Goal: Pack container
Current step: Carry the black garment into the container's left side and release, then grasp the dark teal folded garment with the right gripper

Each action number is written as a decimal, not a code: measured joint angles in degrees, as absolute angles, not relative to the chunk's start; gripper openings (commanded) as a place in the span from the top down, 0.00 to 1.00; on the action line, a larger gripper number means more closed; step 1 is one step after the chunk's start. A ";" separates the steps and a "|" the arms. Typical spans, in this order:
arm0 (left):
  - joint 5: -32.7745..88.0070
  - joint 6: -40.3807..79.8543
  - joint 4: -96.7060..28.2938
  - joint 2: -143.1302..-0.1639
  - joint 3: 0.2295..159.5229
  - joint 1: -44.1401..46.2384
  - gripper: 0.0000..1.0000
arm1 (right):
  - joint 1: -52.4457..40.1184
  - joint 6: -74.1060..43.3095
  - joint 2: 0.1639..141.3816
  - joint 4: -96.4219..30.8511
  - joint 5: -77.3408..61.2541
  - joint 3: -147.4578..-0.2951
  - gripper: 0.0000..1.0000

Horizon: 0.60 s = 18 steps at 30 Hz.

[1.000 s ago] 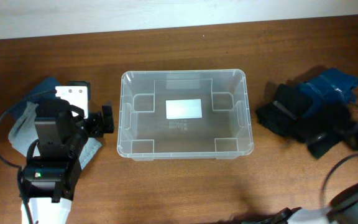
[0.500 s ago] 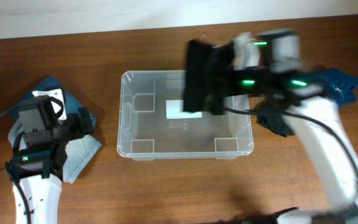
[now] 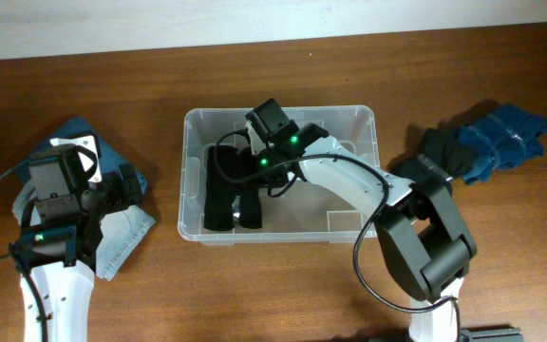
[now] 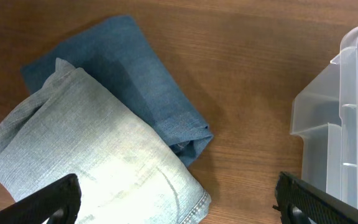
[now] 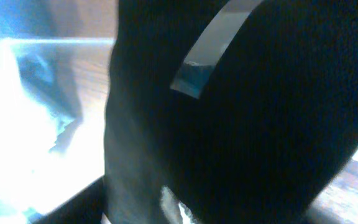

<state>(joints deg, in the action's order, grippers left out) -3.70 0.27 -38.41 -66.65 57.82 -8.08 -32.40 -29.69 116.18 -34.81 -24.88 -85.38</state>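
The clear container point(image 3: 379, 186) stands mid-table. A black garment point(image 3: 220, 201) lies in its left half. My right gripper point(image 3: 237, 175) reaches down into the bin right at that garment. In the right wrist view the black garment point(image 5: 260, 124) fills nearly everything and hides the fingers, so their state is unclear. My left gripper point(image 3: 127, 186) hovers open over folded denim to the left of the bin. Its fingertips point(image 4: 58, 199) are spread wide over light jeans point(image 4: 92, 162), and nothing is between them. The container's corner point(image 4: 347, 124) shows at the right.
Dark blue folded jeans point(image 4: 135, 81) lie under the light pair. To the right of the bin sits a pile of black cloth point(image 3: 435, 157) and blue cloth point(image 3: 501, 138). The right arm crosses over the bin's right half. A white wall edge borders the table's far side.
The right arm has come down from above the bin with the black garment, which now lies inside the left half. The left arm has stayed nearly still over the jeans.
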 measured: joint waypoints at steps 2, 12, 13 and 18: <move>-3.68 0.27 -38.39 -66.65 57.82 -8.08 0.00 | -29.58 -25.67 114.61 -41.28 -24.01 -86.89 0.01; -3.68 0.30 -38.37 -66.67 57.87 -8.08 0.01 | 11.81 -15.22 84.05 -58.83 -12.86 -98.59 0.02; -3.68 0.30 -38.39 -66.67 57.87 -8.08 0.01 | 16.86 -14.79 83.94 -59.72 -12.80 -98.43 0.02; -3.68 0.30 -38.41 -66.67 57.87 -8.08 0.01 | 37.47 -9.54 94.85 -56.51 -19.79 -90.32 0.02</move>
